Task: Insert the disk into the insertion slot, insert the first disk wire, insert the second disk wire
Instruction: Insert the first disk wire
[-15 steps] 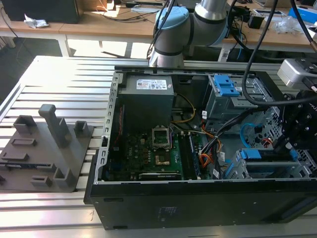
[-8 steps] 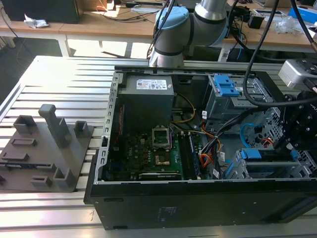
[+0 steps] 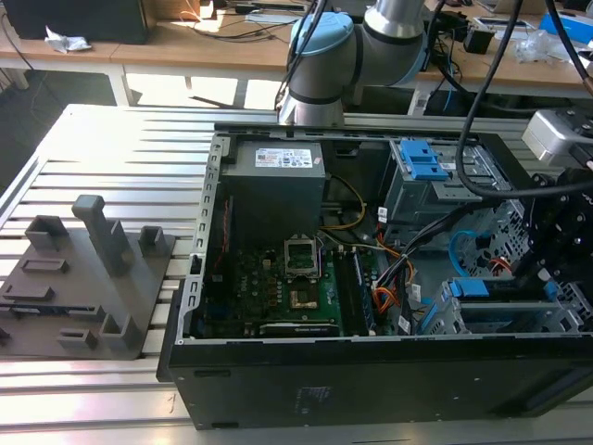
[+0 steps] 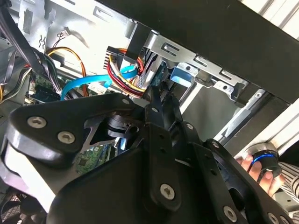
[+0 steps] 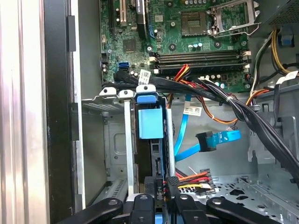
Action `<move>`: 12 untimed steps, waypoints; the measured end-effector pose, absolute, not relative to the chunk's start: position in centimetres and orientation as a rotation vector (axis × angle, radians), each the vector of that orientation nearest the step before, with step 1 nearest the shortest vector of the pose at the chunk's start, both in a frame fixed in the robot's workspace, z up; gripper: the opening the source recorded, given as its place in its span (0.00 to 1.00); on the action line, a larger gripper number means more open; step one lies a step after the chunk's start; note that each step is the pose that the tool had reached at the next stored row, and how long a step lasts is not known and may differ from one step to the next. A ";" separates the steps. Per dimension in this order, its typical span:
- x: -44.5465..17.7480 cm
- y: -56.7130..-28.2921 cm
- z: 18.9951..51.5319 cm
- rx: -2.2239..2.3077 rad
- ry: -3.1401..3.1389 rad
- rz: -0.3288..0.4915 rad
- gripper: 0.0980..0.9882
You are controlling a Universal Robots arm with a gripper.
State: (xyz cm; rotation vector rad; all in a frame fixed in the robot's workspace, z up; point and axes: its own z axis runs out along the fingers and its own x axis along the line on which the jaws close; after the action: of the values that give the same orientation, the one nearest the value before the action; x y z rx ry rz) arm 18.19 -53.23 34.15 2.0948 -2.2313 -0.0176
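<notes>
Arm [image 3: 320, 56]: the base stands beyond the far wall of the open computer case [image 3: 371, 380]. The wrist is carried over to the exterior view's right, above the case's near corner, with the black gripper [image 5: 160, 187] pointing down into the drive bay. In the first wrist view the gripper sits at the near end of the disk [image 5: 157, 156]; it is part open. The disk is inside the insertion slot [image 5: 114, 135], standing on edge between the cage walls. Its long axis runs from the gripper towards the motherboard [image 5: 187, 28], and the bright blue frame tab [image 5: 151, 123] is at the motherboard end. The second disk wire [image 5: 219, 137] loops just beside the cage, its connector end hanging apart from the disk. An orange and black wire bundle [image 5: 219, 95] crosses above the wire.
</notes>
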 end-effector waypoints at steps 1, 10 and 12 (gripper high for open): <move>18.2 -53.2 34.7 2.095 -2.231 -0.018 0.16; 18.2 -53.2 38.7 2.095 -2.231 -0.018 0.16; 18.2 -53.2 39.2 2.095 -2.231 -0.017 0.16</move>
State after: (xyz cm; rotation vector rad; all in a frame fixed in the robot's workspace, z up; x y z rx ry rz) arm 18.19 -53.22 39.22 2.0948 -2.2314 -0.0175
